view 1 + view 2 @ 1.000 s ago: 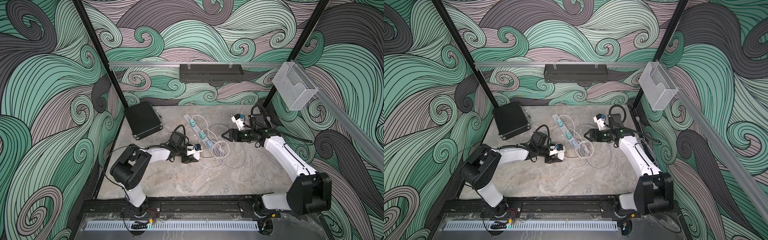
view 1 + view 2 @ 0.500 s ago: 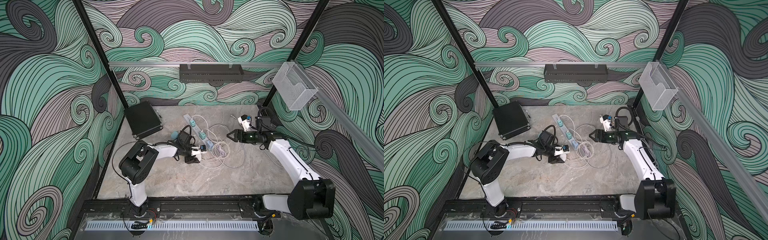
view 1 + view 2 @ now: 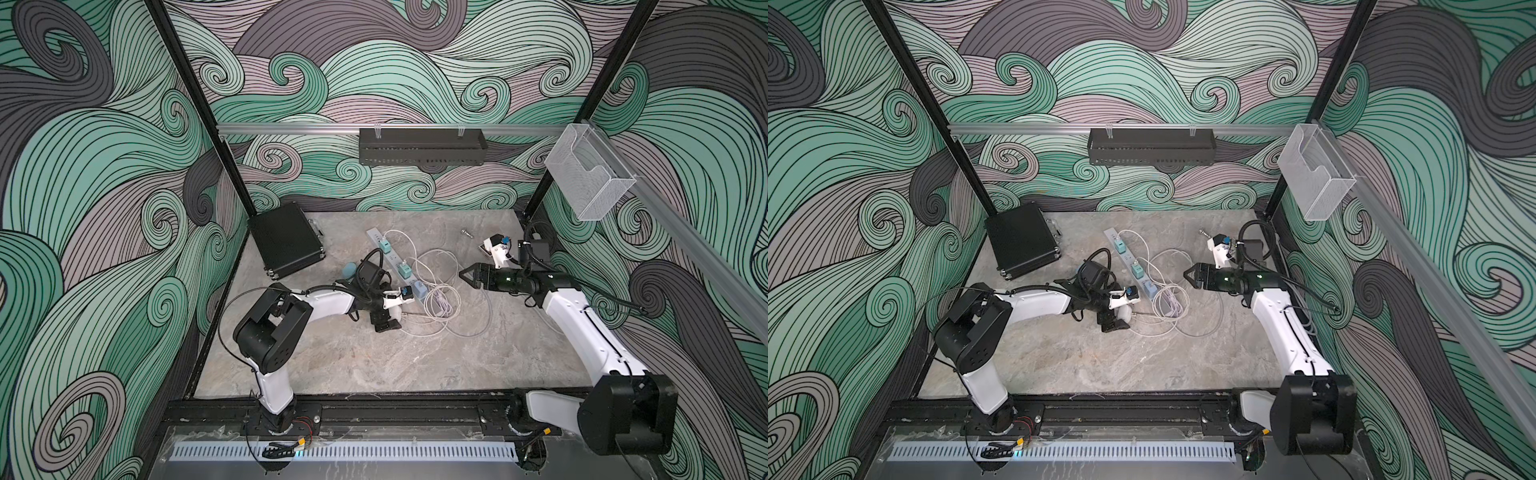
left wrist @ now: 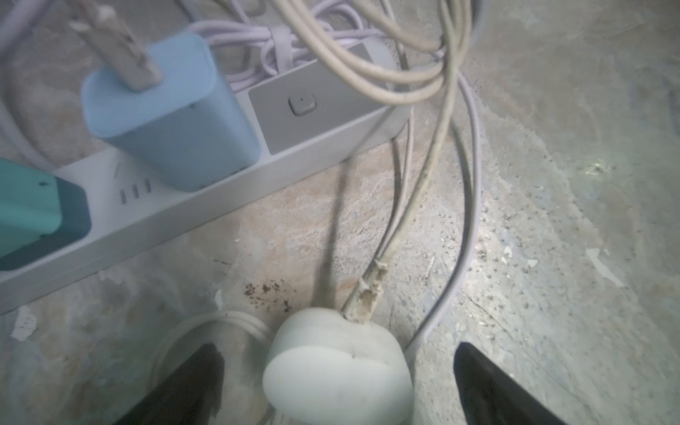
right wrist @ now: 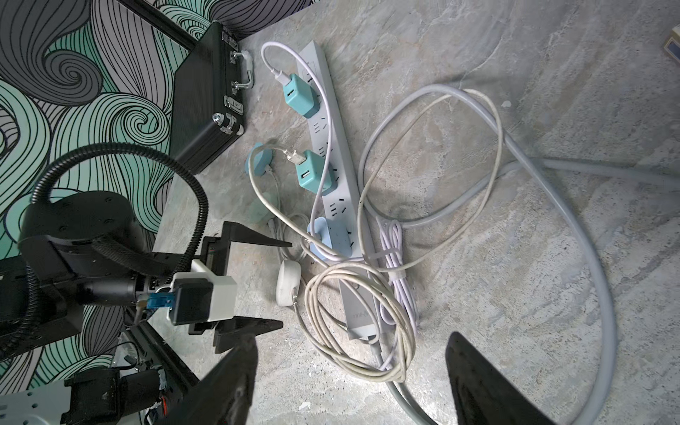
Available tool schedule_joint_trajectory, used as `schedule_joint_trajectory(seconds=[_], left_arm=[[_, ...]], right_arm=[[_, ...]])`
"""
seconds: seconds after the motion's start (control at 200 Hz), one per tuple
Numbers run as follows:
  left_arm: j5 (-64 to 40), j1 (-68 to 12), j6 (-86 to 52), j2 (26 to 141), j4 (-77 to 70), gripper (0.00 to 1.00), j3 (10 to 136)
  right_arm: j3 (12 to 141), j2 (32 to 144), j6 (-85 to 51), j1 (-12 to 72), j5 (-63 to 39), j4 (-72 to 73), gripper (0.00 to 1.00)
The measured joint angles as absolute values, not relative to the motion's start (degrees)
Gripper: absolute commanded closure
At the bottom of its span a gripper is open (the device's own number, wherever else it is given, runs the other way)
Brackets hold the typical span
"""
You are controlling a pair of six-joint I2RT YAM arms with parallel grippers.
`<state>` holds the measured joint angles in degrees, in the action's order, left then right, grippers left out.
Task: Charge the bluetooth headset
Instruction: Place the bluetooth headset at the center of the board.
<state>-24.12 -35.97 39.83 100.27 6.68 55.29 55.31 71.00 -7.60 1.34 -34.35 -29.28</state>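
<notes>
The bluetooth headset (image 4: pixel 336 364) is a white rounded case lying on the table, also seen in the right wrist view (image 5: pixel 288 283). A dirty beige cable (image 4: pixel 408 206) is plugged into its end. My left gripper (image 3: pixel 386 325) is open, with a black finger (image 4: pixel 191 386) on each side of the case and a gap at both. The grey power strip (image 4: pixel 184 206) lies just beyond, carrying a light blue charger (image 4: pixel 165 110). My right gripper (image 3: pixel 464 275) hangs open above the cable tangle and holds nothing.
Two teal chargers (image 5: pixel 300 94) (image 5: pixel 314 171) sit further along the strip (image 3: pixel 392 259). A blue rounded case (image 5: pixel 257 160) lies beside it. Coiled beige and lilac cables (image 5: pixel 368 323) and a thick grey cable loop (image 5: pixel 574 228) spread right. A black case (image 3: pixel 286 245) lies back left.
My left gripper has opened and let go of the white case, which stays on the table. My right gripper has opened wider and drawn back a little to the right.
</notes>
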Motion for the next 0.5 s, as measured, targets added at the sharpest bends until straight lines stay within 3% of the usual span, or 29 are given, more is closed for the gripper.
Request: schedule_joint_trajectory(seconds=[0.28,0.5], left_arm=[[-22.09,-32.03,36.23,80.31,6.85,0.01,46.87],[-11.44,-23.77,24.86,67.20,0.93,0.04,41.06]], right_arm=[[52.51,67.40,-7.51,0.14,-29.67,-24.23,0.19],[43.68,63.37,-5.52,0.01,-15.31,-12.93,0.15]])
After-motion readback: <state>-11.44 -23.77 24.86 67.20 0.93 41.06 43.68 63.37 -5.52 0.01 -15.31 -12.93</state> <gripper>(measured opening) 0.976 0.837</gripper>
